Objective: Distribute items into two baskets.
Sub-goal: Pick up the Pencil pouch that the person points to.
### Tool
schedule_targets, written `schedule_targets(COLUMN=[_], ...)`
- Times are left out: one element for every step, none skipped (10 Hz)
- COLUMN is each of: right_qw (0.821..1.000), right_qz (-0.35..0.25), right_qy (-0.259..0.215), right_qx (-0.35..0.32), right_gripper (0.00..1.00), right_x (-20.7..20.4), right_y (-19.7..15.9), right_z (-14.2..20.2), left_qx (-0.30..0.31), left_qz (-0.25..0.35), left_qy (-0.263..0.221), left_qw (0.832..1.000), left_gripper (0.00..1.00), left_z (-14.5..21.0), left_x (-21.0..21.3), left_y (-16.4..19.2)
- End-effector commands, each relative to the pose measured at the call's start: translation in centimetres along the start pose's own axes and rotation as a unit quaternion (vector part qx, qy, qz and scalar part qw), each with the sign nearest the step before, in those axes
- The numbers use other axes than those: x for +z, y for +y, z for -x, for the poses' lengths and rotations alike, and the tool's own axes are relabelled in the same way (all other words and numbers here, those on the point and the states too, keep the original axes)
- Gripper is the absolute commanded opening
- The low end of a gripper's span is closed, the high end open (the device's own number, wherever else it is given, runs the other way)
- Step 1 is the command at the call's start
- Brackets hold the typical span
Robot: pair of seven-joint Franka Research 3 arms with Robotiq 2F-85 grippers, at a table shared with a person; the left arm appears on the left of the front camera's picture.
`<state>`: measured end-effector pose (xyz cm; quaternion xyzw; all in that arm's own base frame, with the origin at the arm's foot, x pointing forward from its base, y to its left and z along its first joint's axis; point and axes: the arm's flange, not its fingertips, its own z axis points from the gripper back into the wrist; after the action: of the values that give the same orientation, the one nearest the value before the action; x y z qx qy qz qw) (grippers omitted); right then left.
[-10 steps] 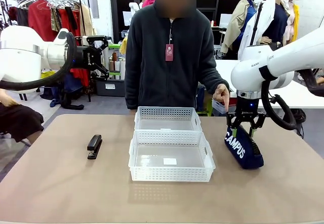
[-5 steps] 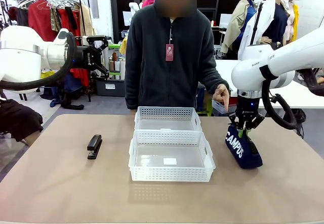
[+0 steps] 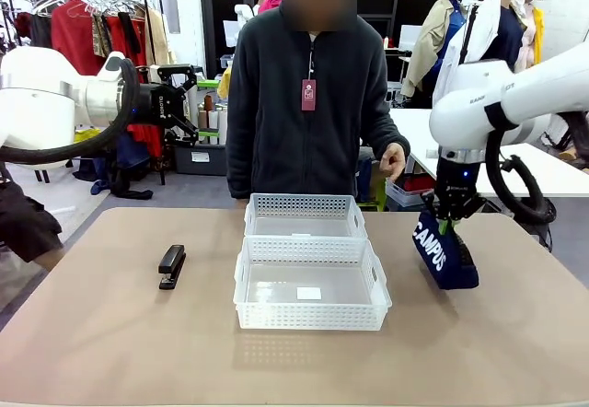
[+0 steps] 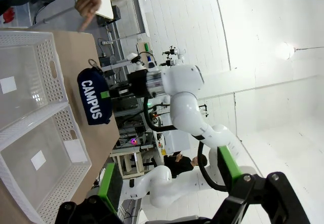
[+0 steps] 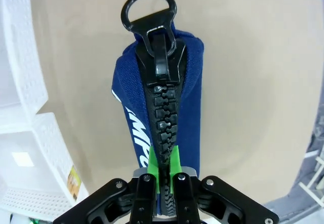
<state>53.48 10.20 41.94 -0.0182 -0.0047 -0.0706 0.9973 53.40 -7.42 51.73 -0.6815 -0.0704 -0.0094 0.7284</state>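
The pouch (image 3: 444, 252) hangs tilted from the right pincer (image 3: 448, 226), which is shut tight on its zip edge, just right of the near basket (image 3: 311, 309). It should go up above the rim before it moves over, I think. The right wrist view shows green pads (image 5: 153, 164) biting the zip; the front view shows the stapler (image 3: 171, 266) far left.
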Motion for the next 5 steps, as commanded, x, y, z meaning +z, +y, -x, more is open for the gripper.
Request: schedule_targets(right_qw=[1.0, 0.999, 0.998, 0.997, 0.996], right_qz=[-0.023, -0.04, -0.053, -0.073, -0.085], right_qy=[-0.013, -0.014, -0.023, -0.029, -0.032], right_qx=[-0.017, -0.026, -0.015, -0.005, -0.004], right_gripper=[0.0, 0.0, 0.0, 0.0, 0.0], right_x=[4.3, 6.7, 9.2, 12.0, 14.2], right_y=[-0.5, -0.6, -0.8, -0.8, -0.8], right_z=[1.3, 1.8, 2.2, 2.8, 3.2], left_qx=[0.0, 0.0, 0.0, 0.0, 0.0], left_qz=[0.001, 0.001, 0.001, 0.001, 0.001], left_qy=[-0.001, -0.001, -0.001, -0.001, -0.001], left_qw=[1.0, 1.0, 1.0, 1.0, 1.0], left_gripper=[1.0, 1.0, 1.0, 1.0, 1.0], left_z=[0.1, 0.1, 0.1, 0.1, 0.1], left_x=[0.1, 0.1, 0.1, 0.1, 0.1], left_y=[-0.2, -0.2, -0.2, -0.2, -0.2])
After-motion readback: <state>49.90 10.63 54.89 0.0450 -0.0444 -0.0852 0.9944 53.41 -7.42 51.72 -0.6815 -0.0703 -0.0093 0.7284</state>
